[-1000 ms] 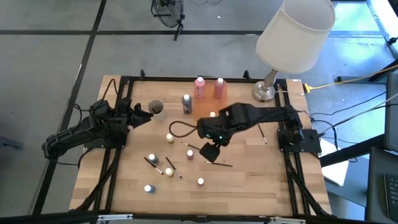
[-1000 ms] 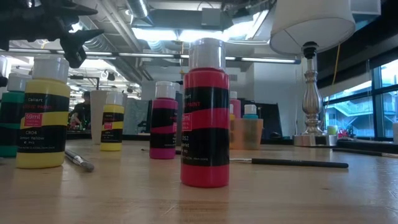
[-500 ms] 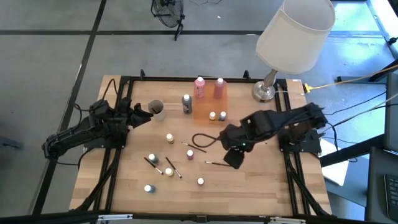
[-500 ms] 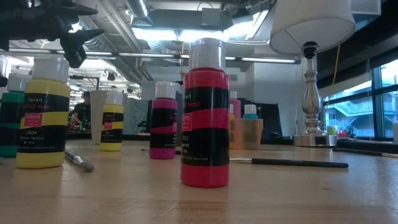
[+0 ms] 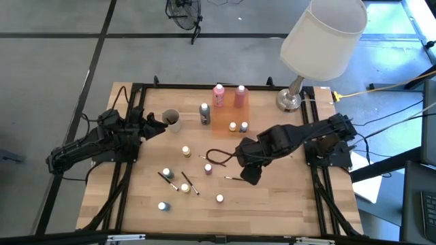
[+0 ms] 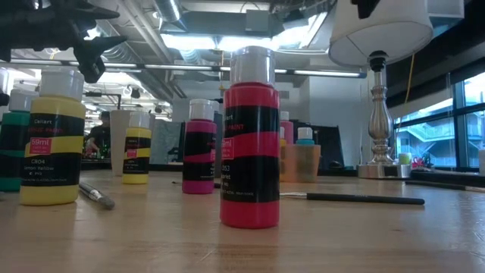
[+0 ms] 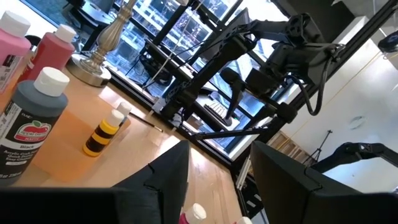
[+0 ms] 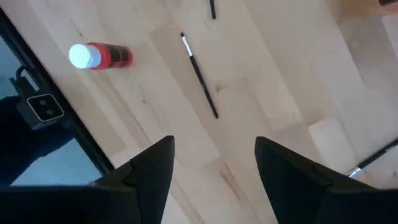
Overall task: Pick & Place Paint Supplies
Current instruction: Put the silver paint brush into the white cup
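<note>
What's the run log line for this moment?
left gripper: open, idle beside cup | right gripper: open, empty, above brush | bottles: scattered, none held

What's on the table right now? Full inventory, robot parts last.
Small bottles: about nine, white caps, scattered centre and front.
Pink bottles: two, tall, back edge.
Dark bottle: one, white cap, beside the cup.
Brushes: several, thin dark, centre.
Cup: one, pale, back left.
Lamp: one, white shade, metal base, back right.
Left hand: open, empty, next to the cup.
Right hand: open, empty, over a brush at centre.
</note>
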